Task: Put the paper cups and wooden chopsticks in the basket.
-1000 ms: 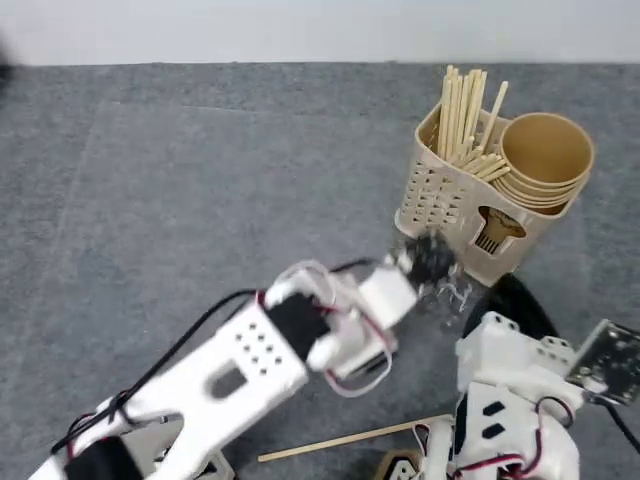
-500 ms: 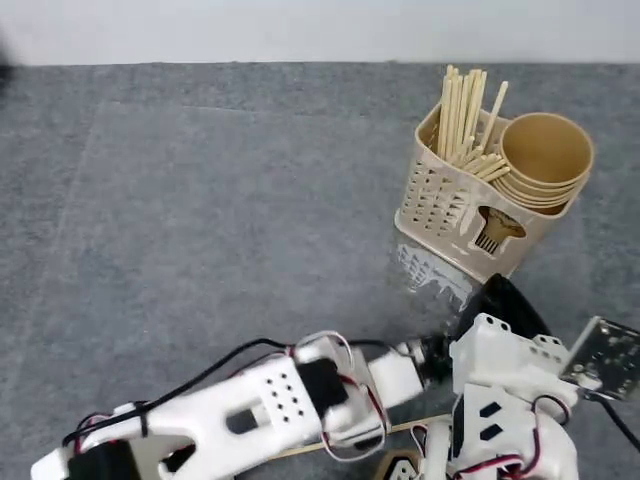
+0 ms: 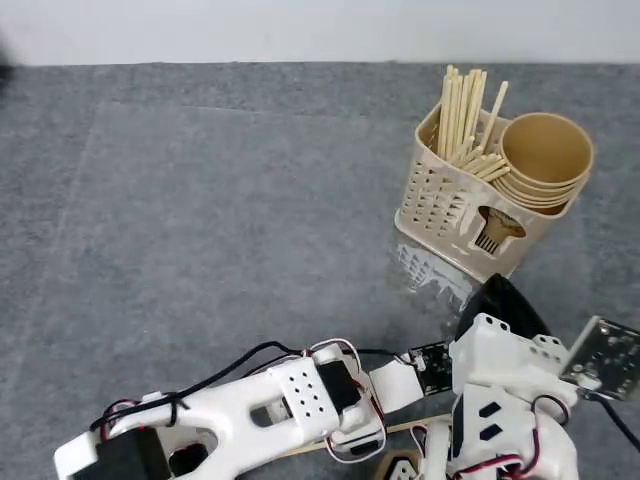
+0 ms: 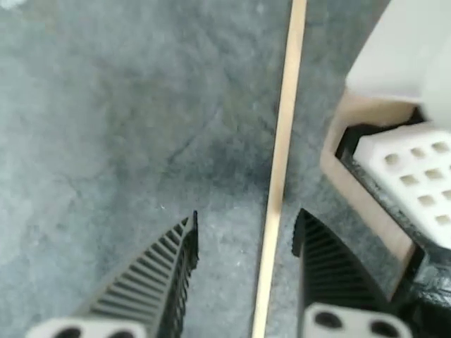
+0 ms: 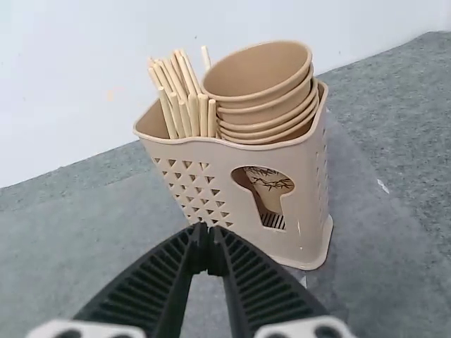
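**Basket, one.** Beige perforated plastic basket (image 3: 455, 215) (image 5: 232, 190), upright on the far right of the grey felt table mat (image 3: 200, 250). It has two compartments, left and right.

**Paper cups, one stack.** Tan paper cups (image 3: 545, 160) (image 5: 261, 91) are nested in the basket's right compartment. Five rims can be counted in the right wrist view.

**Wooden chopsticks in basket, one bundle.** Pale wooden chopsticks (image 3: 462, 115) (image 5: 180, 98) stand on end in the left compartment, leaning a little, their tops well above the rim. There are roughly a dozen; the exact count cannot be told.

**Loose wooden chopstick, one.** It (image 4: 282, 162) (image 3: 410, 428) lies flat on the mat at the near edge, well apart from the basket and partly under the left arm in the high view.

**Left arm, one.** White printed arm (image 3: 250, 415) stretched low along the near edge, from left toward the right arm's base.

**Left gripper, one.** The gripper (image 4: 245, 217) has black ribbed jaws about half open. The loose chopstick passes between them, nearer to one jaw and touching neither.

**Right gripper, one.** The gripper (image 5: 208, 243) (image 3: 500, 300) has its jaws pressed together with nothing between them. It is at the near right, just in front of the basket and pointing at its near wall.

**Backdrop, one.** Plain white wall (image 3: 300, 30) along the far edge of the mat.
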